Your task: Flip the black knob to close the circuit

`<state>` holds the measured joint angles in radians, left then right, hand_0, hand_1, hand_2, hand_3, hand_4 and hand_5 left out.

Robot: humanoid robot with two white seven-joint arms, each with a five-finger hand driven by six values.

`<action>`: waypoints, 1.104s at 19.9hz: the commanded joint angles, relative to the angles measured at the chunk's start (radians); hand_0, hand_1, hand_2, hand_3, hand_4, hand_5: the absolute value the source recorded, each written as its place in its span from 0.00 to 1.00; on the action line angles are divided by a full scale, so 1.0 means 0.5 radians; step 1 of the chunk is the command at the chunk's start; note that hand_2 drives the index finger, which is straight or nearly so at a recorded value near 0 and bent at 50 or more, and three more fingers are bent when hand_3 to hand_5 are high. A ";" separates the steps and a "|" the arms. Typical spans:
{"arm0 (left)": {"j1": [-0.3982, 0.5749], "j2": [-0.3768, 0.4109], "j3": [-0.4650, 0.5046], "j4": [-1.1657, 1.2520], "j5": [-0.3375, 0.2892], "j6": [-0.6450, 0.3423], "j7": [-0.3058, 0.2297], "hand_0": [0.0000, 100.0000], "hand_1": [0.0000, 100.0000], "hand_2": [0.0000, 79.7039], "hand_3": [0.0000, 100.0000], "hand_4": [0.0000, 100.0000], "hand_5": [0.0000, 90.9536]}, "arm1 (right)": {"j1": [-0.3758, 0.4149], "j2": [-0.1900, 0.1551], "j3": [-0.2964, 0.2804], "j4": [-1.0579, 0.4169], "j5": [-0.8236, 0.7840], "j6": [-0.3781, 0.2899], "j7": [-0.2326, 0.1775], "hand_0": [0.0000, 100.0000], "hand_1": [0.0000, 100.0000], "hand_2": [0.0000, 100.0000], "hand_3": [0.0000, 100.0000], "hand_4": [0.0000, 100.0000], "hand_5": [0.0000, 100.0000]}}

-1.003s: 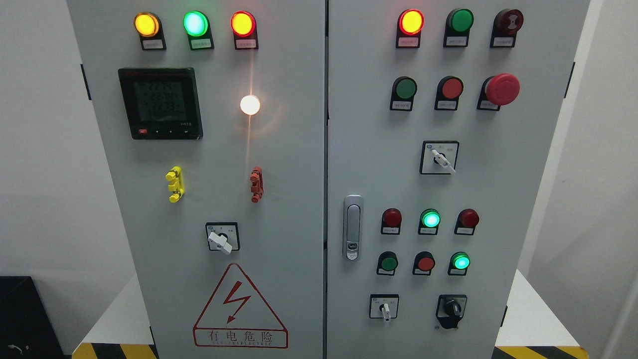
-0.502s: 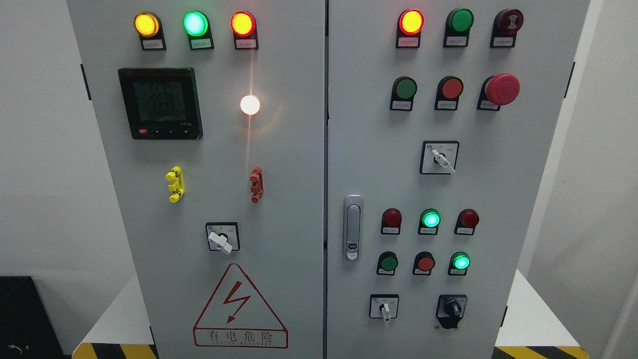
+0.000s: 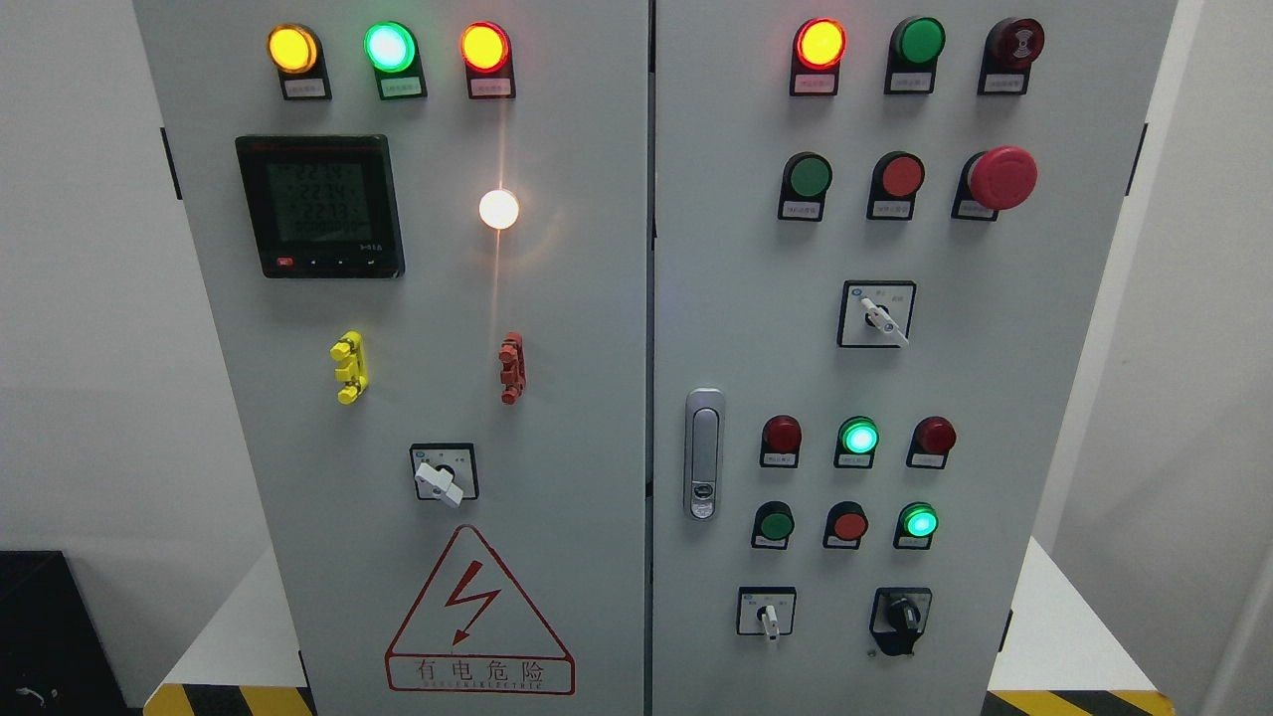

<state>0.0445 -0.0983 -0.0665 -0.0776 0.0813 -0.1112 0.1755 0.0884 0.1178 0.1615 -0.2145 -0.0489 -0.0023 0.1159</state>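
The black knob (image 3: 904, 615) is a rotary selector on a black plate at the lower right of the grey cabinet's right door (image 3: 1044, 398). Its handle points roughly up and down. Neither of my hands nor any arm shows in the head view.
White-handled selector switches sit on the right door (image 3: 767, 619), (image 3: 881, 318) and on the left door (image 3: 440, 480). A red mushroom stop button (image 3: 1000, 178), lit and unlit lamps, a door latch (image 3: 704, 453) and a meter (image 3: 320, 206) fill the panel. Yellow-black floor tape (image 3: 229, 699) runs below.
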 commanded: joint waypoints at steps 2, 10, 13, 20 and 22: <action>0.000 0.000 -0.002 -0.001 0.000 -0.002 -0.001 0.12 0.56 0.00 0.00 0.00 0.00 | 0.004 -0.005 0.094 -0.245 0.009 0.011 0.026 0.00 0.04 0.00 0.00 0.04 0.00; 0.000 0.000 0.001 -0.001 0.000 -0.002 -0.001 0.12 0.56 0.00 0.00 0.00 0.00 | 0.010 -0.039 0.168 -0.629 0.061 0.008 0.005 0.00 0.04 0.00 0.04 0.08 0.02; 0.000 0.000 0.001 0.002 0.000 -0.002 -0.001 0.12 0.56 0.00 0.00 0.00 0.00 | 0.041 -0.048 0.159 -0.791 0.217 0.002 -0.038 0.00 0.04 0.00 0.07 0.13 0.08; 0.000 0.000 0.001 0.002 0.000 -0.002 0.002 0.12 0.56 0.00 0.00 0.00 0.00 | 0.133 -0.116 0.146 -1.249 0.426 0.002 -0.250 0.00 0.04 0.06 0.19 0.26 0.24; 0.000 0.000 0.001 0.002 0.000 -0.002 -0.001 0.12 0.56 0.00 0.00 0.00 0.00 | 0.133 -0.137 0.149 -1.344 0.496 0.005 -0.351 0.00 0.04 0.10 0.22 0.28 0.26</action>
<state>0.0445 -0.0982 -0.0664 -0.0773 0.0813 -0.1112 0.1756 0.1374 0.0859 0.2275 -0.6103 0.1133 -0.0011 -0.0024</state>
